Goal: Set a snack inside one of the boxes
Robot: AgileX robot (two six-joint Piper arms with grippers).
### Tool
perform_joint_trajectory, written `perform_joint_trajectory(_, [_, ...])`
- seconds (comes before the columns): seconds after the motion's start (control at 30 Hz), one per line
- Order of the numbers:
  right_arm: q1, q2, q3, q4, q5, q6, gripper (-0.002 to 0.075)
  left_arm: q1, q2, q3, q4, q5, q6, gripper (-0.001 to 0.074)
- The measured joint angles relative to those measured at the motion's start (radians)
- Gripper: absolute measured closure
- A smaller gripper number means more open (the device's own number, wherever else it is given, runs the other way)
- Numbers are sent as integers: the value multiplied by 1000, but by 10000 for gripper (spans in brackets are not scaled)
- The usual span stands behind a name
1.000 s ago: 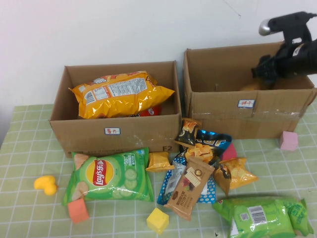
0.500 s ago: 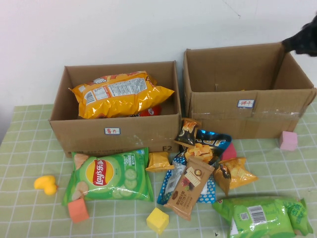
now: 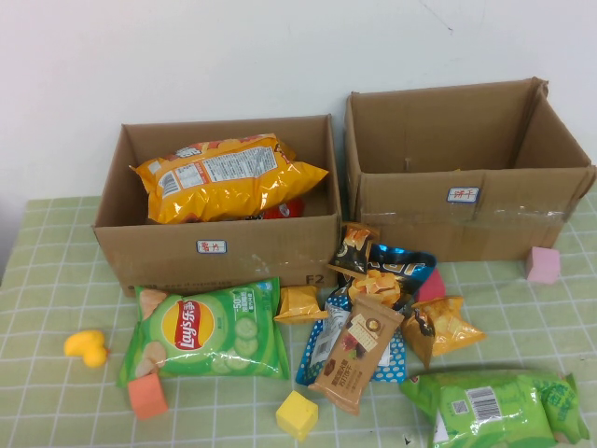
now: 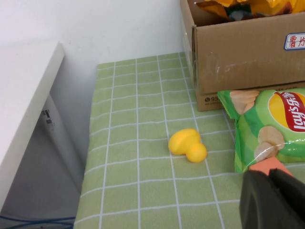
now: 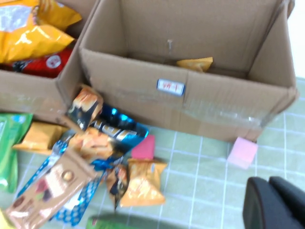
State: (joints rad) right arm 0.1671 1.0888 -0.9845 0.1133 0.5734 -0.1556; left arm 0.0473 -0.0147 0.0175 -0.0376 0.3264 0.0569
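Observation:
Two open cardboard boxes stand at the back. The left box [image 3: 224, 250] holds a large yellow chip bag [image 3: 224, 175]. The right box [image 3: 466, 224] holds a small orange snack packet [image 5: 195, 63]. A green Lay's bag [image 3: 210, 331], a pile of small snack packets [image 3: 373, 308] and a second green bag [image 3: 494, 406] lie on the table in front. Neither arm shows in the high view. My left gripper [image 4: 268, 174] is shut and empty, raised above the table. My right gripper [image 5: 268, 180] is shut and empty, raised above the table in front of the right box [image 5: 190, 100].
A yellow duck toy [image 3: 86, 347], an orange block [image 3: 147, 397], a yellow cube [image 3: 297, 413] and a pink cube [image 3: 543, 264] lie on the green checked cloth. The table's left edge and a white shelf [image 4: 24, 95] are beside the left gripper.
My right arm was over the right box, then pulled back to the right and out of the high view. The snacks on the table have not moved.

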Motion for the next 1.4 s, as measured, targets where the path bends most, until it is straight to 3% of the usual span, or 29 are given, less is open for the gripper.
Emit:
perform_joint_trajectory(0.33, [0, -424, 210, 6, 42, -3, 728, 0, 0, 0, 0, 0, 0, 738])
perform_joint_trajectory(0.57, [0, -721, 236, 8, 277, -6, 728, 0, 0, 0, 0, 0, 0, 738])
perform_joint_trajectory(0.9, [0, -811, 236, -16, 597, -7, 728, 0, 0, 0, 0, 0, -2, 738])
perform_joint_trajectory(1.1, [0, -813, 236, -62, 518, -48, 728, 0, 0, 0, 0, 0, -2, 738])
perform_joint_trajectory(1.4, [0, -813, 264, -28, 258, -100, 728, 0, 0, 0, 0, 0, -2, 738])
